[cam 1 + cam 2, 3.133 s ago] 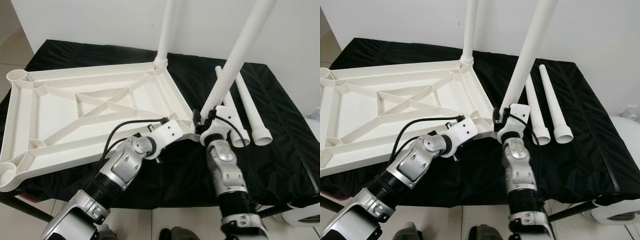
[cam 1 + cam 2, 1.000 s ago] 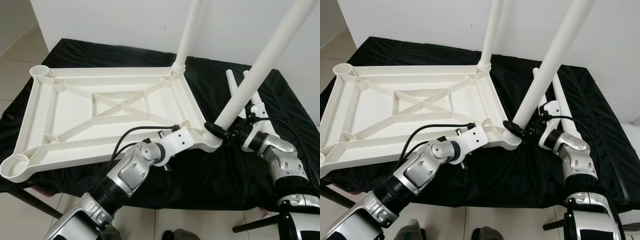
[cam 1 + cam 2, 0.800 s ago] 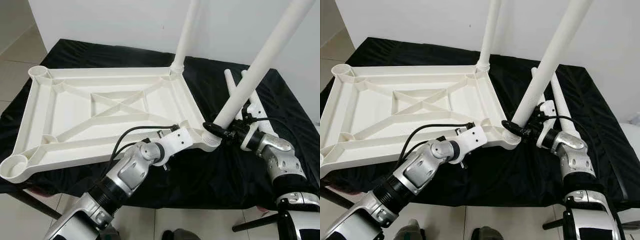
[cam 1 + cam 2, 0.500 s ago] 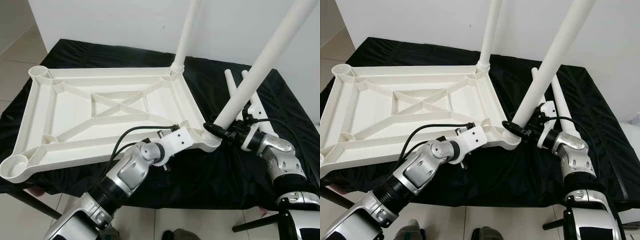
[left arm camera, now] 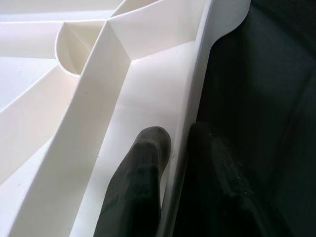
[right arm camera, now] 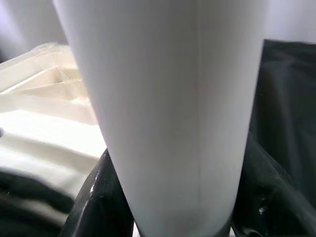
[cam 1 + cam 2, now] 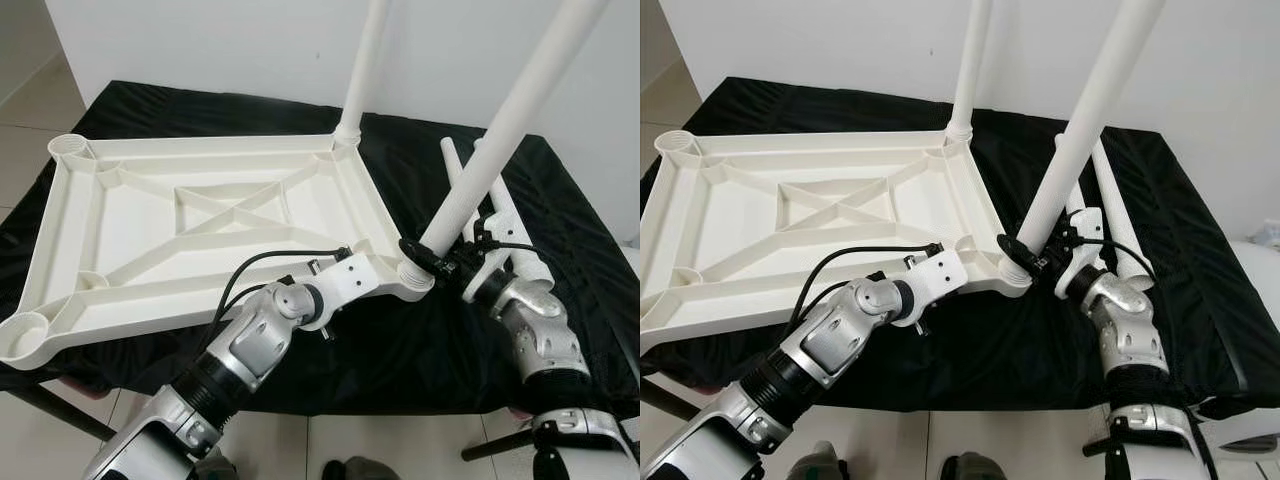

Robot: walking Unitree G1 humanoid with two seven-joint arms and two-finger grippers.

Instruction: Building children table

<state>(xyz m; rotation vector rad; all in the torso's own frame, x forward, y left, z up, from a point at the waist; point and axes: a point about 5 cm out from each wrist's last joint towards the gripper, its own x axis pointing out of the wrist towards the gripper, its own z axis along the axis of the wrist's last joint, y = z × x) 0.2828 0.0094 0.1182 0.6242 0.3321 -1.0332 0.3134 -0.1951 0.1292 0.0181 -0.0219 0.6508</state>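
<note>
Lying upturned, the ribbed white tabletop point(image 7: 200, 215) bears two legs point(image 7: 500, 130).

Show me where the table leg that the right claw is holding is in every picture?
Left eye view: the held table leg slants up from the tabletop's near right corner.
Right eye view: same leg, centre-right.
Left wrist view: not in it.
Right wrist view: the leg, close up between the black fingers.
Shared landmark: the white upside-down tabletop.

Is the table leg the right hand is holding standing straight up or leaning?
Leaning. The leg slants from the near corner socket, unlike the upright far leg.
</note>
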